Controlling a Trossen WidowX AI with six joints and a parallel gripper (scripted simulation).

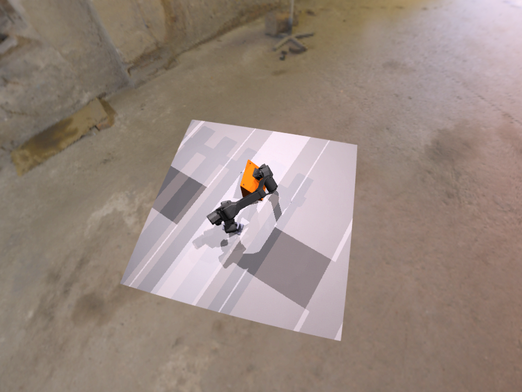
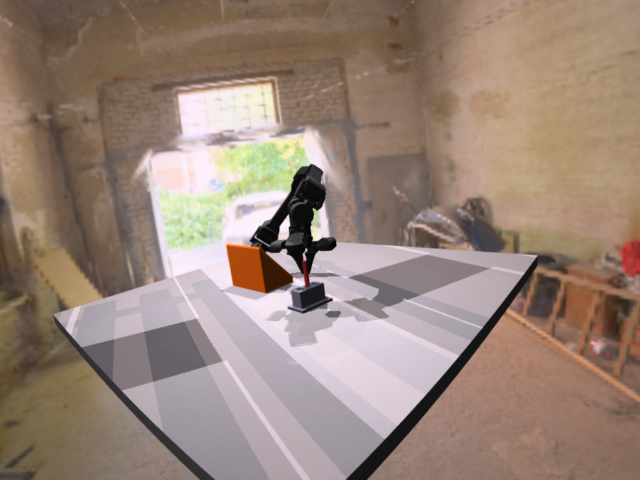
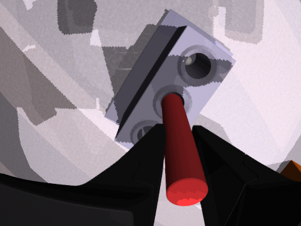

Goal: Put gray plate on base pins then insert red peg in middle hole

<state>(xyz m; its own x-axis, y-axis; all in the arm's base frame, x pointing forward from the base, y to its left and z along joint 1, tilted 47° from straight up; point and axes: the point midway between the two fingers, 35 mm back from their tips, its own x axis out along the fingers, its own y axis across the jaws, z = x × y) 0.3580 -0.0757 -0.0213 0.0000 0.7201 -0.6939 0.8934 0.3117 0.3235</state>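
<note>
The gray plate (image 2: 310,295) (image 3: 208,94) is a thick block with three holes. It sits flat over the base (image 2: 304,309), whose thin flange shows below it. A pale pin tip shows inside one outer hole in the wrist view; the other outer hole is partly hidden by a finger. My gripper (image 2: 306,269) (image 3: 177,133) is shut on the red peg (image 2: 306,280) (image 3: 182,150), above the plate. The peg is near upright, with its lower end at the mouth of the middle hole. Most of it stands above the plate; I cannot tell how deep the tip is.
An orange wedge-shaped block (image 1: 249,179) (image 2: 247,268) (image 3: 291,172) stands close to the plate and base, beside the arm. The patterned table top (image 1: 320,181) (image 2: 289,392) carries shadows of the arm. In the top view, the arm hides much of the base.
</note>
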